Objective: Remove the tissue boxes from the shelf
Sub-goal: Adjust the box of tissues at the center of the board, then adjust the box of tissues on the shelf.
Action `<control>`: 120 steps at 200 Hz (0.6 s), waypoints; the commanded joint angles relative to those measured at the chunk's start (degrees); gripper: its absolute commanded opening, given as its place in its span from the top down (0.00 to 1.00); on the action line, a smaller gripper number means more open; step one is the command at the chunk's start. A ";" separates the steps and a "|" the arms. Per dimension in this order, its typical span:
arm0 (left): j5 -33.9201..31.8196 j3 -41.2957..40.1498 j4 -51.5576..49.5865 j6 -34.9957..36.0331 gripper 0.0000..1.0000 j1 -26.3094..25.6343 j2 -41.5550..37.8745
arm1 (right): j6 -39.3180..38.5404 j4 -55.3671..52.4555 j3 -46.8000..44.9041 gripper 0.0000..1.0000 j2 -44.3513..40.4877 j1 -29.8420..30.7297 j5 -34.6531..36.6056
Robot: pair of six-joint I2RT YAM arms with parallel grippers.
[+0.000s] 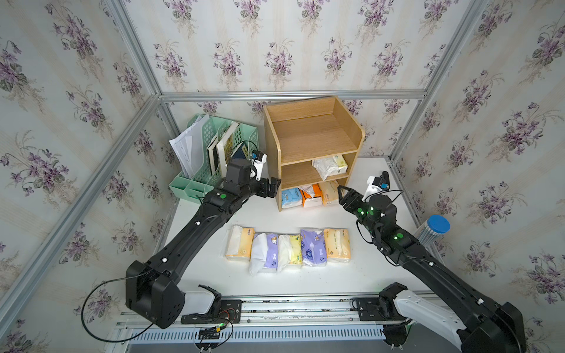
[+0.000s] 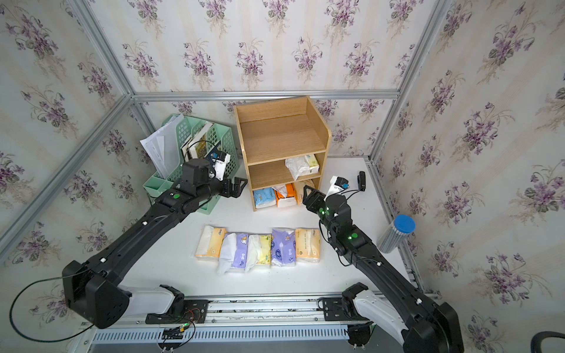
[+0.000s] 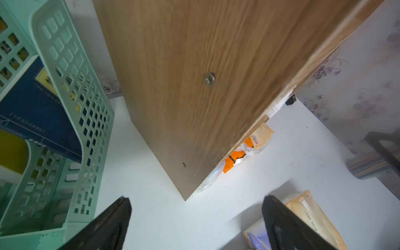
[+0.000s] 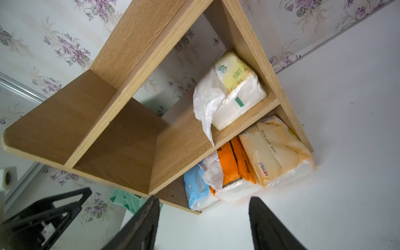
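Shelf: the wooden shelf (image 1: 308, 137) stands upright at the far side of the table (image 1: 305, 284) and has three tiers.
Middle tier: we see one pale green-yellow pack (image 1: 331, 165) at the right end, with its white wrap hanging to the left.
Writing, middle tier: the right wrist view shows green characters (image 4: 224, 69) on this pack, but we cannot read them.
Bottom tier: three packs lie side by side, the light blue pack (image 1: 290, 197) at the left, the orange pack (image 1: 315, 194) in the middle and the pale orange pack (image 1: 330, 192) at the right. Their near ends stick out past the front edge.
Writing, bottom tier: the pale orange pack carries a red logo (image 4: 263, 170) and a line of small dark characters, too small for us to read.
Table row: a row of five packs (image 1: 290, 249) lies near the shelf front, each touching the next. From the left they are pale orange, purple, yellow, purple and pale orange, and we cannot read their print.
Left fingers: they are spread wide and hold nothing. The left gripper (image 1: 273, 188) hovers at the left outer wall of the shelf, between it and the file rack (image 1: 211, 134).
Right fingers: they stand apart with nothing between them. The right gripper (image 1: 345, 189) is some way off the pale orange pack, and it does not touch it.
File rack: it is mint green and holds white papers (image 1: 188, 146) and books (image 1: 227, 143). The text on the dark blue cover (image 3: 32, 112) is blurred.
Right edge: a striped cylinder (image 1: 434, 229) with a blue lid.
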 commanded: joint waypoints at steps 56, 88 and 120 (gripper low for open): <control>-15.55 -19.11 16.96 -9.66 0.01 -11.31 -8.76 | 0.52 6.34 11.02 0.28 15.75 -1.05 2.20; -14.66 -20.31 19.33 -9.26 0.01 -13.74 -7.01 | 1.19 7.64 12.06 0.28 19.90 -1.59 3.04; -11.70 -19.26 19.89 -7.98 0.01 -14.16 -4.98 | 1.14 7.73 14.12 0.27 23.60 -2.70 3.84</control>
